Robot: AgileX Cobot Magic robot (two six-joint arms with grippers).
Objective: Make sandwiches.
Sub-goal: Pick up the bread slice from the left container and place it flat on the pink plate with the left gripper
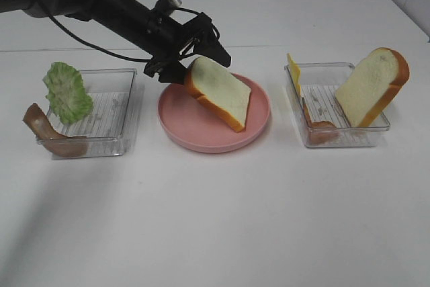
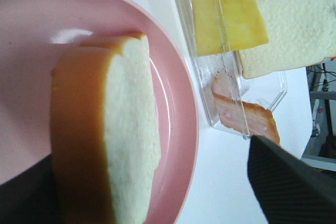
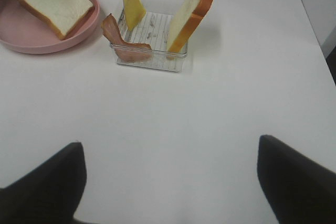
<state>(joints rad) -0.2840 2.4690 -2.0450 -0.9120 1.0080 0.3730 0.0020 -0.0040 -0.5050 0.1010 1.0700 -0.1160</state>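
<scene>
A white bread slice with an orange-brown crust rests tilted on the round pink plate, its raised end at my left gripper. In the left wrist view the slice stands between the open jaws, its crust close to one finger and a wide gap to the other finger. A second bread slice, a yellow cheese slice and a bacon strip lean in the right clear tray. My right gripper is open over bare table, holding nothing.
The left clear tray holds a green lettuce leaf and a bacon strip hanging over its rim. The left arm reaches in from the back left. White table stretches in front of the trays.
</scene>
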